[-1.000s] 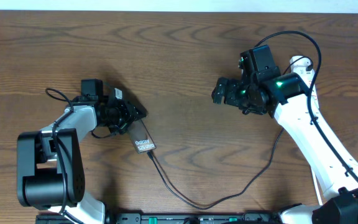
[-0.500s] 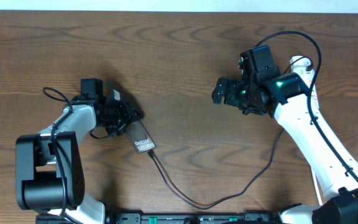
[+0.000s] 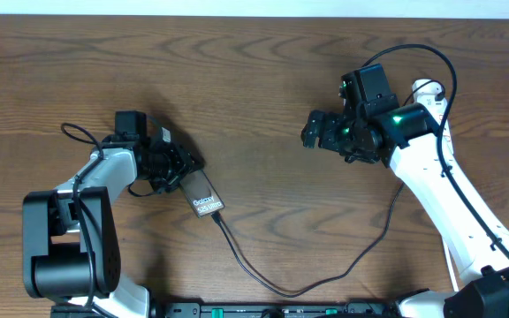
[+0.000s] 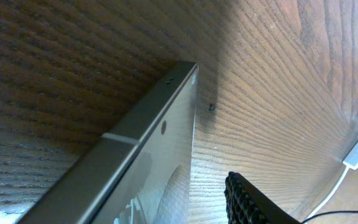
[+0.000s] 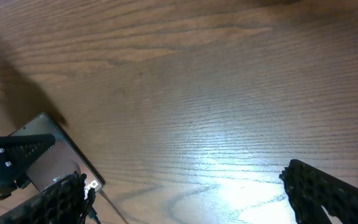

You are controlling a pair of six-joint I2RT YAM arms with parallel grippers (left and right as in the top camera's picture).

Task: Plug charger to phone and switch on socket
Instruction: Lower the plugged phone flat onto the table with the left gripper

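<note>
Phone (image 3: 204,200) upper edge under left hand (image 3: 186,166), grip unclear, right hand (image 3: 308,131) released, well apart

Probably lab, wood table (image 3: 263,62), robot arms (image 3: 431,190)

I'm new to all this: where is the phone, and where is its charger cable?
phone (image 3: 203,198), overhead view, on its brown back, near the pale lettering.
charger (image 3: 237,256), overhead view, on a stretch of the thin black cable just below the phone.
</note>
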